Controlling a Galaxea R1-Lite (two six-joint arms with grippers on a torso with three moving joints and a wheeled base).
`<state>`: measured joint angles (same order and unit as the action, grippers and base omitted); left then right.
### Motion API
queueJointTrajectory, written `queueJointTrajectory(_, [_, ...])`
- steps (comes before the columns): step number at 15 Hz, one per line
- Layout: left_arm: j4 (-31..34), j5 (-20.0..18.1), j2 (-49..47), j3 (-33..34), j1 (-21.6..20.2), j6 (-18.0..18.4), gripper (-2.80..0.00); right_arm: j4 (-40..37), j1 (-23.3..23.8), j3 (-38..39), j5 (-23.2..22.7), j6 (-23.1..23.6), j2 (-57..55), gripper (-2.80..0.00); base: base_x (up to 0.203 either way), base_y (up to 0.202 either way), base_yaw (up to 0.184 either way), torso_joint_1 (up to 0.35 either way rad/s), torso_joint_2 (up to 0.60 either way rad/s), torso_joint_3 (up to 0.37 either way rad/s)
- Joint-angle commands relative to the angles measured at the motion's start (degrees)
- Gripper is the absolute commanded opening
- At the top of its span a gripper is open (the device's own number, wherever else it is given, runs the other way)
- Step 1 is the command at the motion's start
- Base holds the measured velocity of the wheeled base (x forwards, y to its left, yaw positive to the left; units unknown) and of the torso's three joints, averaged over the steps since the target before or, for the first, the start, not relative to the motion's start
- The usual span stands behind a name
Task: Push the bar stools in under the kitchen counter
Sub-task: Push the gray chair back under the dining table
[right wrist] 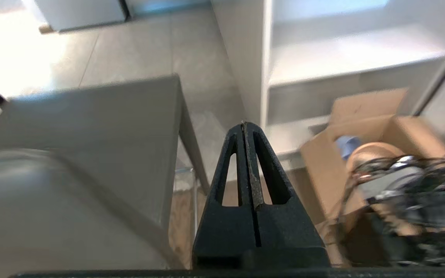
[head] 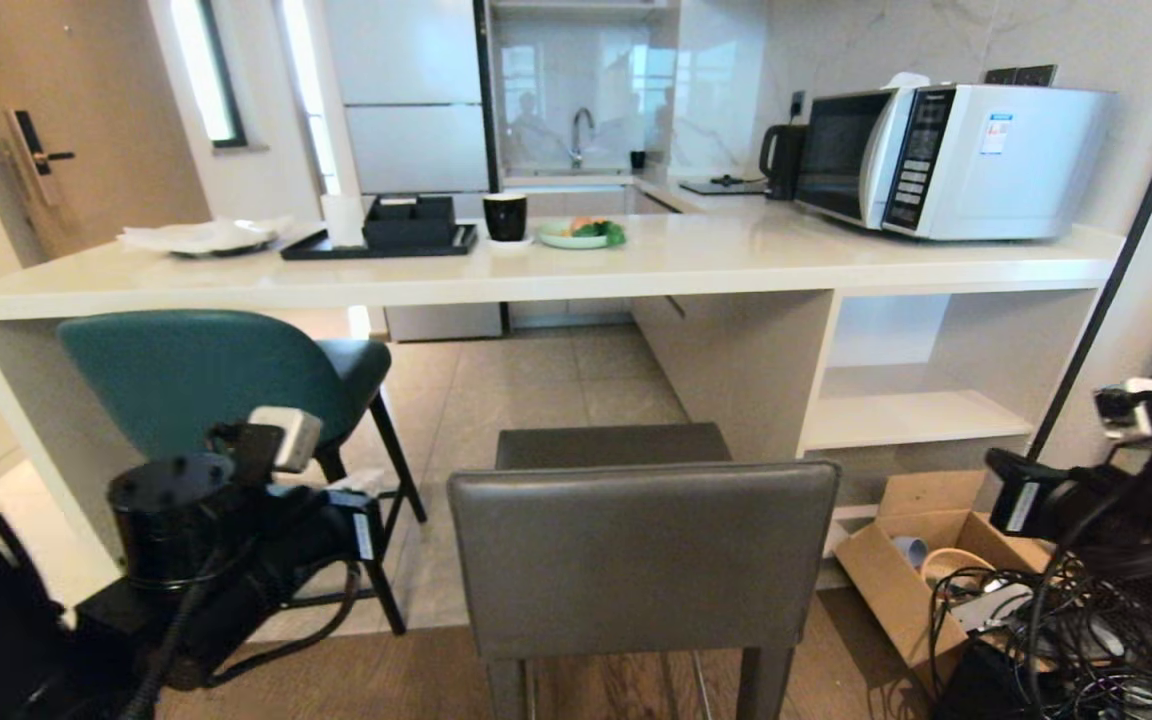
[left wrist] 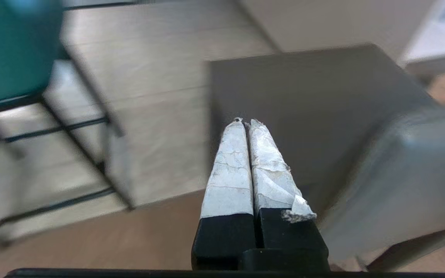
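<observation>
Head view | both tools closed, empty: left tool [left wrist: 245, 121], right tool [right wrist: 244, 125] | dark grey square-backed leather stool [head: 641, 560] clear of off-white stone worktop [head: 696, 265] | risk: off-centre push skews it into slab panel [head: 751, 365].

Open floor is left under the worktop [head: 636, 265] between the teal stool [head: 206, 375] and the slab panel [head: 746, 370], so passage is possible there. The middle is blocked by the grey stool [head: 641, 555]. On the right, room is eaten up by a cardboard box [head: 901, 580] and tangled cables [head: 1046, 640].
</observation>
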<state>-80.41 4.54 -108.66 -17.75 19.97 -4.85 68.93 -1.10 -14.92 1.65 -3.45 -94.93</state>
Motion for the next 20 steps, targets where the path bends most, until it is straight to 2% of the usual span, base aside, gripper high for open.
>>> queueJointTrajectory(1, [-6.43,1.04,-13.58,-2.46,3.84,-0.3,-2.8,14.18,-2.17,1.71,-0.11,-0.64,-18.05,-2.8,0.0,0.0,0.0,0.0,0.0,0.0])
queueJointTrajectory(4, [-7.24,1.53,-16.26,-6.5,7.54,-0.68,-2.8,18.53,-9.31,2.07,0.39,-1.42,-21.8,-2.8,0.0,0.0,0.0,0.0,0.0,0.0])
queueJointTrajectory(6, [-7.25,1.7,-16.32,-6.74,8.56,-0.69,-2.8,18.72,-9.75,1.15,0.47,-1.99,-23.89,-2.8,0.0,0.0,0.0,0.0,0.0,0.0])
queueJointTrajectory(12, [-7.25,1.7,-16.06,-6.78,7.63,-1.04,-2.8,18.73,-10.28,-5.56,0.73,-2.21,-28.91,-2.8,0.0,0.0,0.0,0.0,0.0,0.0])
queueJointTrajectory(15, [-7.25,1.7,-15.88,-6.78,7.61,-1.04,-2.8,18.73,-10.99,-11.29,3.85,-2.02,-32.23,-2.8,0.0,0.0,0.0,0.0,0.0,0.0])
queueJointTrajectory(20, [-7.25,1.84,-16.2,-8.36,7.83,-0.96,-2.8,18.73,-13.92,-15.31,4.42,-1.91,-33.74,-2.8,0.0,0.0,0.0,0.0,0.0,0.0])
